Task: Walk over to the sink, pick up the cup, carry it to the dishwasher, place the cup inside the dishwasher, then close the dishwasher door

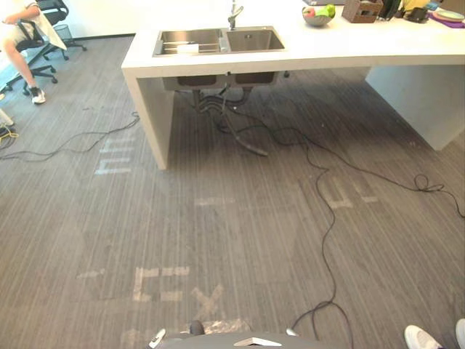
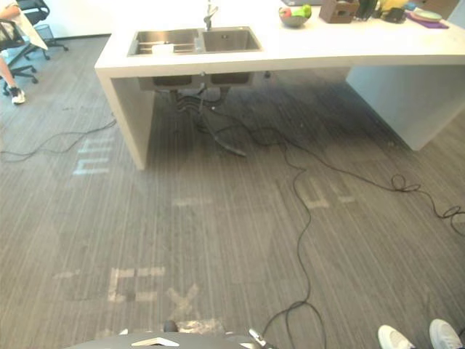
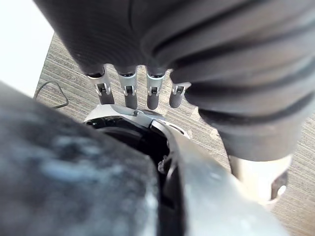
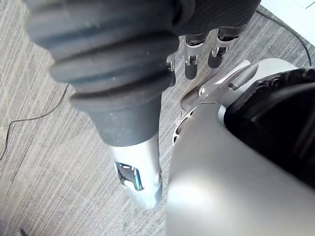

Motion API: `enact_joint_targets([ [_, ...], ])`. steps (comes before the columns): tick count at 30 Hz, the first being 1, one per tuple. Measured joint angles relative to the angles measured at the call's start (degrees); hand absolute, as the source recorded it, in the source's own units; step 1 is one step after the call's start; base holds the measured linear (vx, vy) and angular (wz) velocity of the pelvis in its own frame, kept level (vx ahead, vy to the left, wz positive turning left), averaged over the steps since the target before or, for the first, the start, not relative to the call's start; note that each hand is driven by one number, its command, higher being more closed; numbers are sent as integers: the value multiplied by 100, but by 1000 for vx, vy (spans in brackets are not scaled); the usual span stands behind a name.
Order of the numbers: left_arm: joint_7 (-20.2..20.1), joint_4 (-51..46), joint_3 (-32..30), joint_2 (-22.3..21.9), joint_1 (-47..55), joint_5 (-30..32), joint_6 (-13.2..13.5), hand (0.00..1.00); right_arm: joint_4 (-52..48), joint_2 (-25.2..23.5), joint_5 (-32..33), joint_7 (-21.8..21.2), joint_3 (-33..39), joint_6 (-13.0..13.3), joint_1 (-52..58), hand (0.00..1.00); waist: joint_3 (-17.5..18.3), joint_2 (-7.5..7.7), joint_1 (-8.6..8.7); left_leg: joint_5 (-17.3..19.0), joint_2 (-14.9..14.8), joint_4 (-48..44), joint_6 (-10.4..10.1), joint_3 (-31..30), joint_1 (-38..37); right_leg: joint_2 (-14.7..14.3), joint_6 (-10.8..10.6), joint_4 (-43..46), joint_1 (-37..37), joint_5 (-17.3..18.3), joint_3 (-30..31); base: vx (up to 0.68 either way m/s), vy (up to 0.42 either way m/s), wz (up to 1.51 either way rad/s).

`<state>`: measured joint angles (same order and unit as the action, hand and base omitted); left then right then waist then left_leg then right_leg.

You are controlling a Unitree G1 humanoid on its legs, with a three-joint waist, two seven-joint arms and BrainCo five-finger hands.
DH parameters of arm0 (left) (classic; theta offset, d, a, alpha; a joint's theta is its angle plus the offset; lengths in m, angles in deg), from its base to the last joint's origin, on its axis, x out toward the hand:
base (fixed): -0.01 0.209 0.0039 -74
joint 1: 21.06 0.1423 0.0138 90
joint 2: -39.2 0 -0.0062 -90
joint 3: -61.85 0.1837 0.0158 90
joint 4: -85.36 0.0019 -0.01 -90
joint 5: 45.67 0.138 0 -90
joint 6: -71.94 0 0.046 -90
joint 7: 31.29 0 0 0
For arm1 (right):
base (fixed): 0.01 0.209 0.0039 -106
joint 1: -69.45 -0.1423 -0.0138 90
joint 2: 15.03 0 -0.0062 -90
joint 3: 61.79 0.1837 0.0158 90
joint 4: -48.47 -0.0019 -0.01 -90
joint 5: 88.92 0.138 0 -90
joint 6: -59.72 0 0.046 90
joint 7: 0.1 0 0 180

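Across the grey carpet (image 1: 240,218) ahead stands a white counter (image 1: 327,47) with a double sink (image 1: 254,40). Each wrist view shows its own hand, the left hand (image 3: 129,93) and the right hand (image 4: 192,61), fingers hanging straight and holding nothing. A bowl (image 1: 317,22) holds fruit (image 1: 328,10). A pale object (image 1: 187,48), perhaps the cup, lies in the sink's left basin.

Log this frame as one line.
stage: standing back from sink | left hand: open, empty | right hand: open, empty
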<state>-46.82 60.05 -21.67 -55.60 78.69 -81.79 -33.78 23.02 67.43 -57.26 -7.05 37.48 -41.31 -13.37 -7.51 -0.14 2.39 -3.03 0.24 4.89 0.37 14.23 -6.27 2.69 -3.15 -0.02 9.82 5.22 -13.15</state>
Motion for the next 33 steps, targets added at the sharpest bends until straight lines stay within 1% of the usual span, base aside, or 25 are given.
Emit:
enact_joint_targets([
  [2, 8, -4, -42, 0, -9, 91, -73, 0, 0, -2, -5, 5, -2, -11, -5, 0, -3, 6, 9, 12, 0, 0, -18, 13, -10, 1, 2, -25, 8, -2, 11, -8, 2, -2],
  [4, 51, -6, -133, -1, -28, 360, -110, 0, -1, -10, -16, 31, -2, -53, -10, 0, -17, 27, 11, 21, -1, 0, -29, 35, -50, 0, 6, -44, 49, -5, 24, -13, 2, -6],
  [6, 177, -24, -178, -1, -53, 660, -105, 0, -2, -20, -54, 142, -1, -102, -10, 0, -23, 44, 11, 38, -5, 1, -49, 58, -91, -1, 5, -52, 83, -5, 43, -10, -2, -5],
  [7, 339, -24, -178, 0, -76, 758, -104, 0, -3, -20, -52, 203, 4, -155, -17, 0, -24, 47, 16, 39, -7, 1, -48, 70, -96, -3, 7, -57, 86, -6, 54, -10, -2, -5],
  [8, 493, -4, -181, 0, -76, 709, -108, 0, 0, -28, -45, 220, 27, -173, -20, 0, -28, 53, 30, 41, -8, 1, -47, 82, -95, -6, 11, -69, 85, -9, 66, -9, -2, -5],
  [11, 715, 17, -206, 5, -60, 411, -165, 0, 8, -71, 54, 230, 129, -171, -8, 0, -43, 75, 47, 55, -18, 1, -30, 147, -104, -17, 15, -110, 84, -25, 130, 4, -3, -10],
  [14, 704, 25, -275, 3, -56, 510, -154, 0, 43, -140, 62, 209, 352, -168, -8, 0, -58, 98, 67, 89, -18, 1, -30, 208, -112, -18, 13, -146, 82, -37, 186, 17, -2, -12],
  [17, 524, 30, -364, 0, -67, 671, -110, 0, 64, -205, 27, 210, 535, -164, -12, 0, -80, 125, 65, 137, -21, 2, -35, 352, -186, -18, 4, -139, 112, -48, 319, 36, 1, -22],
  [19, 495, 51, -363, 3, -76, 711, -110, 0, 62, -220, -17, 146, 537, -122, -29, 0, -85, 130, 98, 156, -20, 2, -29, 422, -211, -14, 1, -141, 120, -46, 355, 24, -4, -15],
  [21, 471, 100, -360, 5, -111, 698, -113, 0, 59, -219, -50, -41, 530, -115, -38, 0, -95, 116, 112, 165, -19, 2, -30, 486, -220, -10, -2, -143, 116, -45, 381, 12, -9, -7],
  [25, 373, 112, -332, 25, -126, 708, -116, 0, 59, -207, -65, -55, 458, -105, -58, 0, -95, 117, 122, 186, -22, 2, -41, 500, -228, -12, -10, -138, 115, -40, 385, 2, -4, -1],
  [27, 338, 111, -231, 43, -150, 827, -75, 0, 52, -200, -58, -53, 427, -94, -59, 0, -95, 112, 125, 205, -22, 2, -38, 503, -238, -2, -59, -68, 95, -3, 384, 0, 0, 0],
  [28, 320, 110, -134, 51, -205, 998, -35, 0, 33, -194, -56, -47, 423, -53, -65, 0, -103, 99, 122, 239, -20, 1, -28, 516, -254, 33, -150, 183, -16, 131, 383, 0, 0, 0],
  [29, 288, 109, -40, 59, -236, 1211, 26, 0, -40, -194, -32, -46, 388, -24, -65, 0, -130, 134, 126, 300, 14, 0, -35, 544, -270, 116, -219, 586, -198, 362, 379, 10, 45, 0],
  [30, 277, 100, 67, 74, -277, 1309, 84, 0, -78, -193, 40, -42, 353, 2, -68, 0, -128, 134, 134, 322, 41, -1, -7, 583, -273, 179, -296, 828, -317, 497, 370, 23, 65, 1],
  [31, 281, 65, 288, 91, -351, 1449, 151, 0, -97, -163, 266, -35, 284, 16, -41, 0, -125, 108, 161, 390, 100, -2, 74, 646, -268, 332, -492, 1496, -613, 688, 297, 2, 76, -8],
  [32, 280, 2, 435, 83, -415, 1437, 145, 0, -95, -89, 550, -16, 277, 0, -79, 0, -153, 28, 168, 431, 128, -2, 132, 656, -192, 456, -475, 2408, -1100, 687, 242, -6, 83, -12],
  [33, 289, -6, 537, 103, -458, 1400, 119, 0, -107, -89, 692, -2, 289, 0, -96, 0, -161, 10, 181, 439, 142, -4, 156, 678, -177, 549, -393, 2912, -1388, 643, 162, -3, 90, -15],
])
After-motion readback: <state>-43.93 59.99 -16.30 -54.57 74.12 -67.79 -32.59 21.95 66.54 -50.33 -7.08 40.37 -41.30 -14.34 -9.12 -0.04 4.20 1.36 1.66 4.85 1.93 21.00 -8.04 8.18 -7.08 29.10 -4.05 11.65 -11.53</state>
